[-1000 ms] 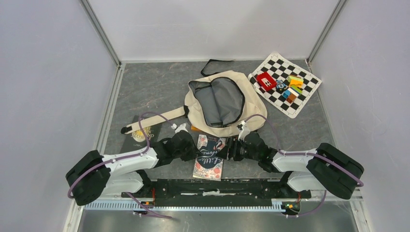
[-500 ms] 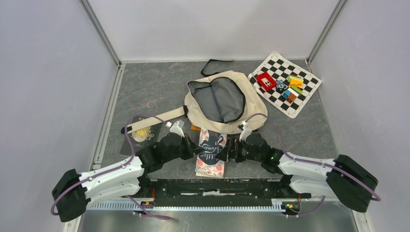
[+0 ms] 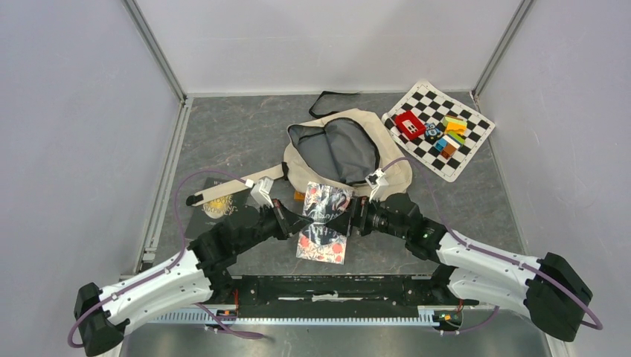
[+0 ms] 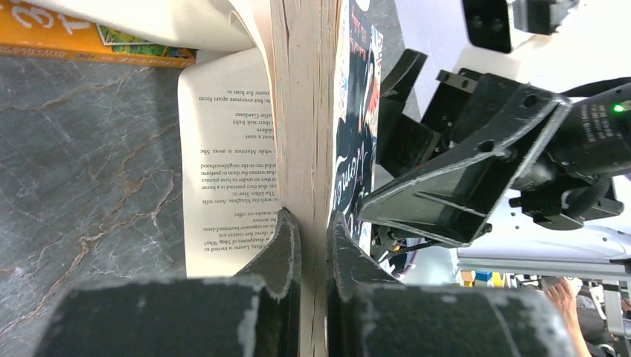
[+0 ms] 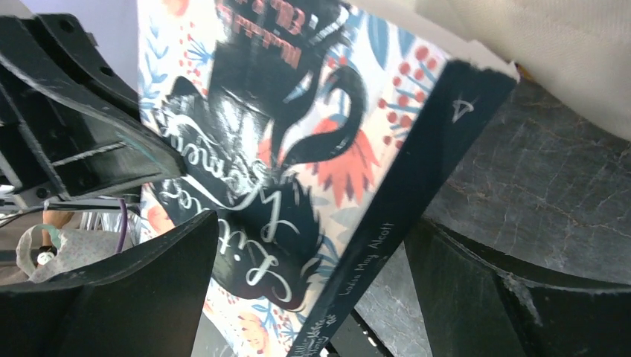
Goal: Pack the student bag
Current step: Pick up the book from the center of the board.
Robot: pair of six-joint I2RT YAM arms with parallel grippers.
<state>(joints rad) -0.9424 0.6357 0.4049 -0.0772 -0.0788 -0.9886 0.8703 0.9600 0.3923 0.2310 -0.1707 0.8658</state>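
Observation:
The student bag [image 3: 389, 165], cream canvas with its grey lining showing, lies open mid-table. Just in front of it a floral, dark-covered paperback book [image 3: 325, 222] hangs tilted above the table. My left gripper [image 4: 312, 216] is shut on its page block [image 4: 305, 111], and one loose page with printed text hangs to the left. My right gripper [image 5: 312, 223] is open wide on the book's other side, its fingers [image 5: 149, 290] straddling the dark spine [image 5: 417, 186] without pinching it. In the top view, the left gripper [image 3: 292, 222] and right gripper [image 3: 356, 220] flank the book.
A black book [image 3: 217, 210] lies at the left by the bag's strap [image 3: 236, 184]. An orange book [image 4: 74, 41] pokes out from under the bag's front edge. A checkered mat [image 3: 439, 128] with coloured blocks sits at the back right. Walls enclose the table.
The left gripper has closed on the book while the right gripper has opened off it. Both arms have lifted up, and the book has risen off the table toward the bag.

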